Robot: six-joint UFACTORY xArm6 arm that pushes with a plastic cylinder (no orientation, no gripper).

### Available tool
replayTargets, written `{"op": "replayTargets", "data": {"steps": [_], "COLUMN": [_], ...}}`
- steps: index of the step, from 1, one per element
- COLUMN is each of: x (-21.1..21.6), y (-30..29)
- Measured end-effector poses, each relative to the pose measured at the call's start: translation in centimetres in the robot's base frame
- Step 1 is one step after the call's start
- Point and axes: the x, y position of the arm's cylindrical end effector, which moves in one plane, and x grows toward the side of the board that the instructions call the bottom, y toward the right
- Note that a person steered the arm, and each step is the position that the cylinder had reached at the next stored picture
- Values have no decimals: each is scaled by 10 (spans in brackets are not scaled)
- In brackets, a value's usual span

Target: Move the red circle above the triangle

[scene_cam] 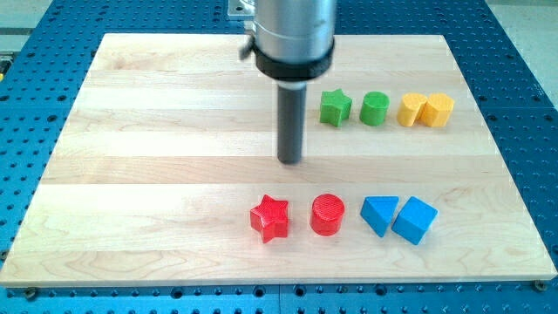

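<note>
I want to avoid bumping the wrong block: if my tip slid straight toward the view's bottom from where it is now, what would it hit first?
Probably the red star, or it slips through the gap between that and the red circle. My tip sits above that gap, slightly nearer the star; bare board lies between. Depth makes the exact line uncertain.

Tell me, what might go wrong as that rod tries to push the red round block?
The red circle sits close between the red star and the blue triangle, so my tip, now above and left of it, might nudge a neighbour. Pushed off-centre, the round block could also slip sideways off its path.
</note>
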Motion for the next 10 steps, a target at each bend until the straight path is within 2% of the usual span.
{"op": "replayTargets", "data": {"steps": [1,3,4,5,6,7,8,9,10], "x": [27,54,110,138,138,108,108,81,30], "y": [42,192,225,153,25,13,14,29,65]}}
